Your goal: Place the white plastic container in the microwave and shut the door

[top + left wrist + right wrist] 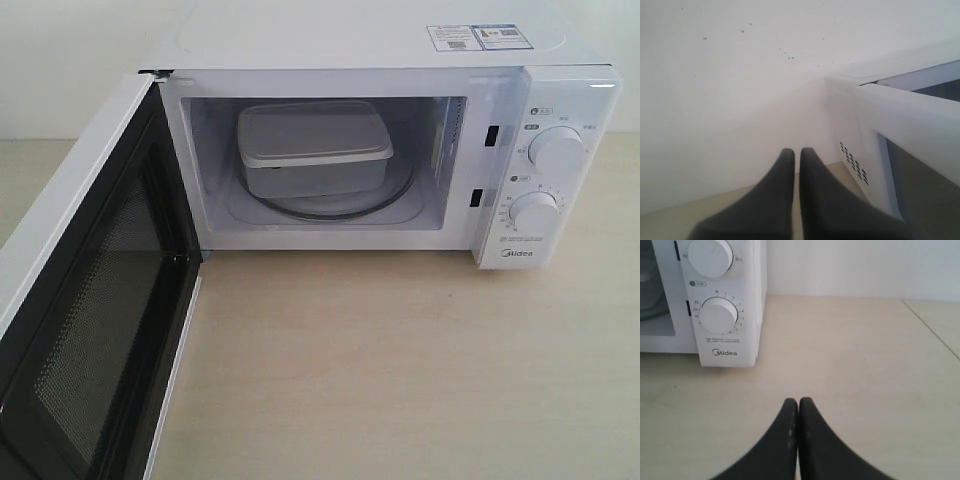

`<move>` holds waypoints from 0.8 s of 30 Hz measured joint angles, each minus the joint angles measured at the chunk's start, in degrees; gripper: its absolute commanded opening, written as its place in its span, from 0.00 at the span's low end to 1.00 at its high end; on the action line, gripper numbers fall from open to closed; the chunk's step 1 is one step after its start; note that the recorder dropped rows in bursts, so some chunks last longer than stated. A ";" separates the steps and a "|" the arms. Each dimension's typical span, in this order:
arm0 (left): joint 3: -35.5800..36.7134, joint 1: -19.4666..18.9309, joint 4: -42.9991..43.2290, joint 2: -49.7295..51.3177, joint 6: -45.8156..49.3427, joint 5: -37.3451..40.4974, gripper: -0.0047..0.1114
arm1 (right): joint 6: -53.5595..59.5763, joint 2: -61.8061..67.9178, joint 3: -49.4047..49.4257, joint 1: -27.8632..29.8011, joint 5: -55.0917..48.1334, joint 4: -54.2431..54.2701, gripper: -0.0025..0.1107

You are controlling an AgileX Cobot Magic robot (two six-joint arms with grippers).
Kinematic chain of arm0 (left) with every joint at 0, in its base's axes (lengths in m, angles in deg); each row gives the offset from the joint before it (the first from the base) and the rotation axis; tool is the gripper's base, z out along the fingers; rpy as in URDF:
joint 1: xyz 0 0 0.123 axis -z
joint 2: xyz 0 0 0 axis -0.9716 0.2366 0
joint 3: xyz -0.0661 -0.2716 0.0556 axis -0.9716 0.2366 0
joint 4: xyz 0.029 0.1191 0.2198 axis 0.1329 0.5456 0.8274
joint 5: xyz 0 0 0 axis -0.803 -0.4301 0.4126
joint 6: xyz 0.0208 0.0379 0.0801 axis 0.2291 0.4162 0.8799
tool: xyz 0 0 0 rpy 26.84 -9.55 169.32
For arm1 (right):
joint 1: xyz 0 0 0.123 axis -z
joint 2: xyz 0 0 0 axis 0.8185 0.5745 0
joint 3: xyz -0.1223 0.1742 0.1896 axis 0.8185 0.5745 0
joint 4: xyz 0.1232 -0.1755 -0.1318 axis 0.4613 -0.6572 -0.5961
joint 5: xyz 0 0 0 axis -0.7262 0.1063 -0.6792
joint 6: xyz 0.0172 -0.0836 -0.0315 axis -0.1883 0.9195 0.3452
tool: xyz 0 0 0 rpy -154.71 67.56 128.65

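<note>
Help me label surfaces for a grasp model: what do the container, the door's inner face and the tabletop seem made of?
Container: milky, matte plastic, apparently; soft rounded corners. Door's inner face: black perforated mesh, probably metal, with a fine dot pattern. Tabletop: pale wood-look surface, faint grain; laminate or veneer, unclear.

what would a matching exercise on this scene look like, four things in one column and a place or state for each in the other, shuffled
Column one:
1. white plastic container
2. door
3. right gripper
4. stickers

Column two:
a. swung wide open
b. on top of the microwave
c. on the glass turntable inside the oven
d. shut, holding nothing

Pairs: 1-c, 2-a, 3-d, 4-b
</note>
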 measured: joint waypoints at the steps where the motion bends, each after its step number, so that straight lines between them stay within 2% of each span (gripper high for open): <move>1: 0.00 0.00 0.00 0.00 0.00 0.00 0.08 | 0.95 0.00 0.00 0.00 0.00 0.14 0.02; 24: 0.00 0.00 0.00 0.00 0.00 0.00 0.08 | 1.58 0.00 0.00 0.00 0.00 3.13 0.02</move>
